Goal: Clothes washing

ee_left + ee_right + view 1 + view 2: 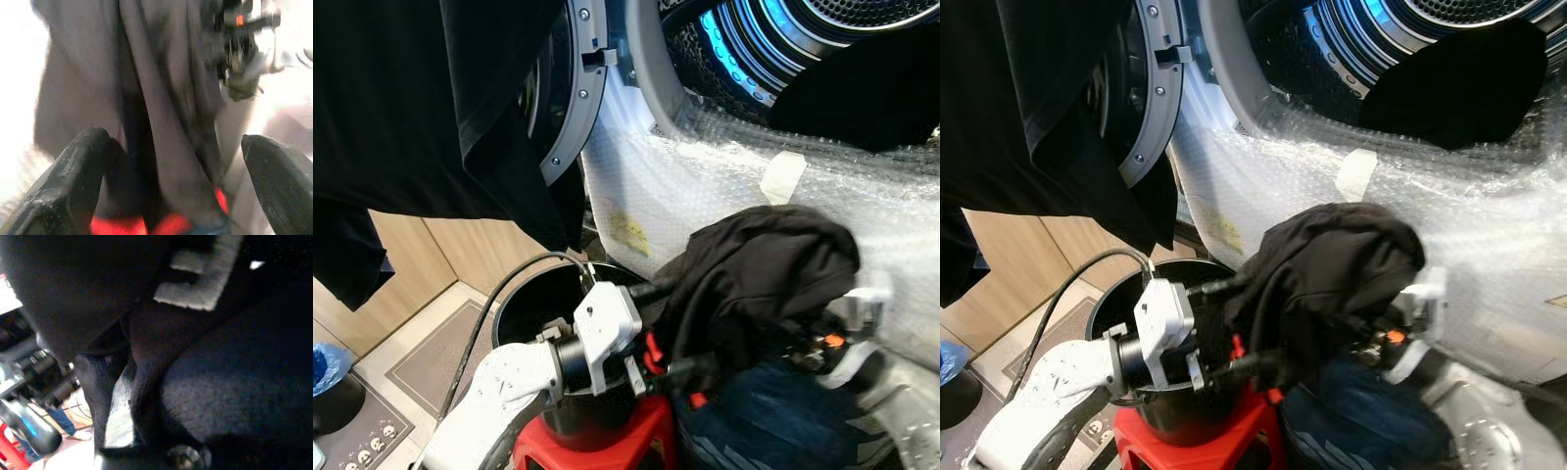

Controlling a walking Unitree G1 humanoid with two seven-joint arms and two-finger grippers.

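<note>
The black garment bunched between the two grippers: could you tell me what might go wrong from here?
The black garment sags in loose folds over both grippers, so a trailing fold could miss the drum opening or catch on the bubble wrap below it. The left gripper has its fingers spread around the cloth, so the hold may be weak. The hanging dark cloth could snag a rising arm.

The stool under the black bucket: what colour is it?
Red; the stool shows best in the right eye view.
</note>
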